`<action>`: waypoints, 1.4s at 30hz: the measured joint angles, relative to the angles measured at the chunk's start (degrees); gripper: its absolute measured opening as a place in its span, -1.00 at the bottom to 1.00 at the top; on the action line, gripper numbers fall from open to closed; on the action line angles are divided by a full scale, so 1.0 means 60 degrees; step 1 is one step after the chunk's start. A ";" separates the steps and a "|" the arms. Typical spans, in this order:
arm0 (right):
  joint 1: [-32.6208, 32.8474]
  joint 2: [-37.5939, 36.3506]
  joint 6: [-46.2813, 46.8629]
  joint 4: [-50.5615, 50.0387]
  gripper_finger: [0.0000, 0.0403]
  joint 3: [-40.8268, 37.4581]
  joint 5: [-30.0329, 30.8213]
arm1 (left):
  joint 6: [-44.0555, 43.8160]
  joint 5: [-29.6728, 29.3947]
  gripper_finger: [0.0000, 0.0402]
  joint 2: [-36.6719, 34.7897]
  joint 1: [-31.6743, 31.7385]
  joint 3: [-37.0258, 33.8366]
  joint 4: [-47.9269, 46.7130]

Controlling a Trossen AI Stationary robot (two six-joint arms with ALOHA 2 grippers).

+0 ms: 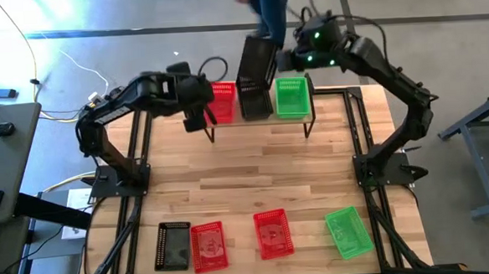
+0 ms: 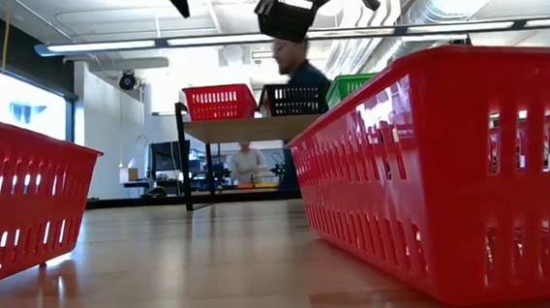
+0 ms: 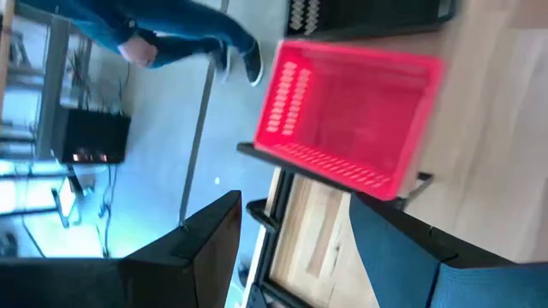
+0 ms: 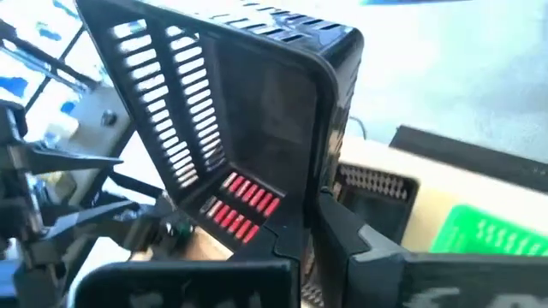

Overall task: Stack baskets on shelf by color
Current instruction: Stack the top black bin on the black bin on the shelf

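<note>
Step in hand: the right pincer holds a black basket by its rim, tilted in the air just above the black basket on the shelf.
Right pincer: clamped shut on the carried basket's wall; the basket hangs steeply, its open side turned sideways.
Doing it well: level the basket first, line its long sides up with the black one directly below the pincer, then lower it straight so it nests without nudging the red basket or the green basket to either side.
Left pincer: the left pincer hangs with jaws half open and empty, just over the red basket at the shelf's end.
Still to stack: near the tabletop's front edge, well away from both pincers, lie a black, two red and a green basket.
Hard to make out: the exact grip spot is hidden behind the basket wall; whether the shelf baskets are already doubled cannot be told.
</note>
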 joint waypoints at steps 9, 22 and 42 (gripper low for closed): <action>-0.0887 0.0279 -0.0410 -0.0270 -1.00 0.0228 -0.1318 | -0.0129 0.1185 0.03 0.0004 0.1452 0.0000 0.0007; -0.0940 0.1404 -0.1886 -0.1043 -1.00 0.0221 -0.3957 | -0.1044 0.1776 0.03 0.0007 0.2065 0.0000 0.0022; -0.1416 0.2554 -0.2991 -0.2061 -1.00 0.0221 -0.4315 | -0.1703 0.1962 0.03 0.0011 0.2061 -0.0004 0.0022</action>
